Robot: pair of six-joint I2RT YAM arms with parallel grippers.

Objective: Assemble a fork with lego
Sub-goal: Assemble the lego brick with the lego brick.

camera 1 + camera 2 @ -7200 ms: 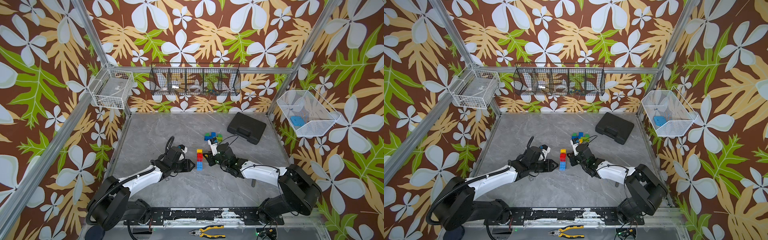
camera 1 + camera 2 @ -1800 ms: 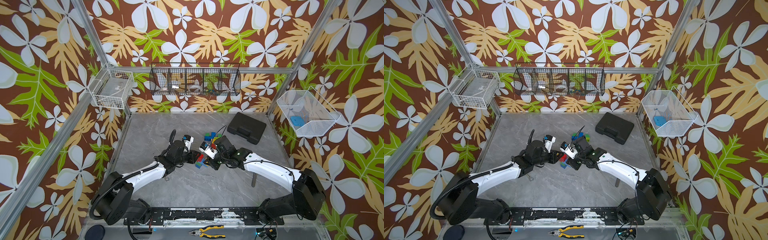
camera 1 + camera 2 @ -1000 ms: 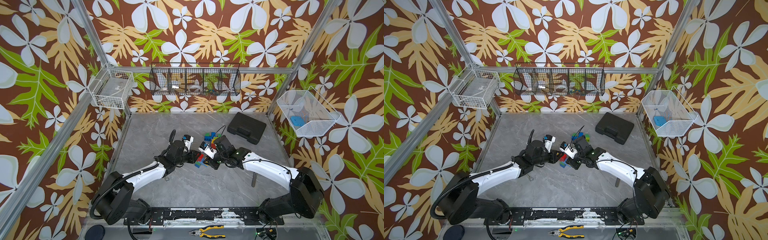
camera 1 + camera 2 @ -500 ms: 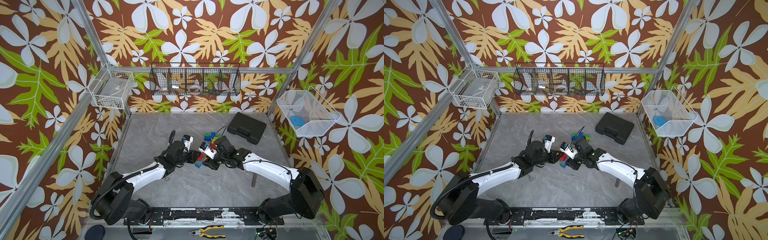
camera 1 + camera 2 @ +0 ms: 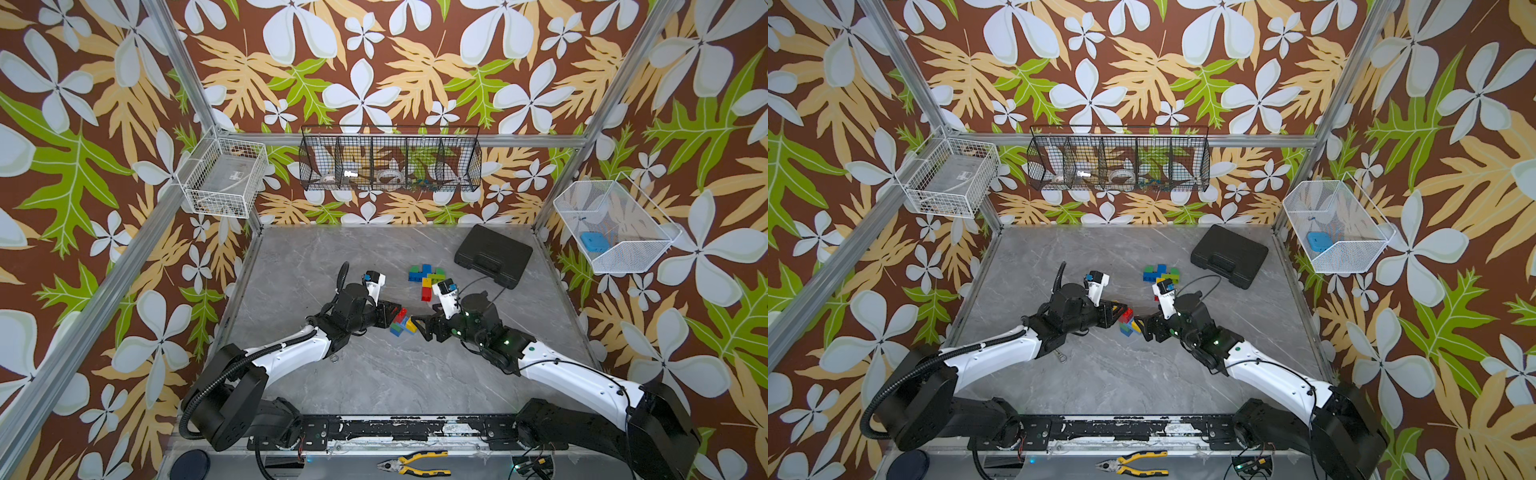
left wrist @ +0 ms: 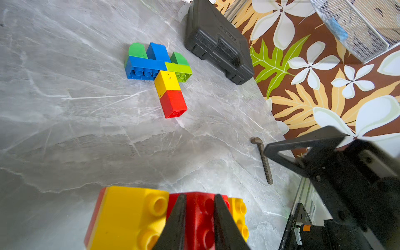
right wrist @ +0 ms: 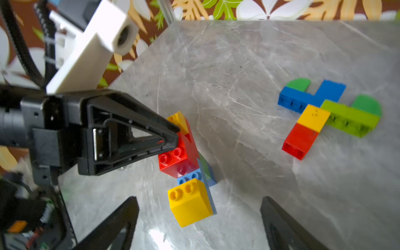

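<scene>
Brick stack (image 5: 400, 323) tight in left claw (image 6: 199, 197), right claw (image 7: 199, 198) wide, seemingly clear of it.

Both arms have white link covers, the left arm (image 5: 286, 353) and the right arm (image 5: 573, 378), joined by black cylindrical joint housings. A black corrugated conduit (image 5: 187, 411) runs beside the left base joint. A white camera bracket (image 5: 372, 286) sits on each wrist. The left end effector (image 7: 173, 138) has black, triangular, open-frame fingers (image 7: 129, 134) with ribbed faces. Green status lights (image 5: 505, 341) glow on the right arm.
</scene>
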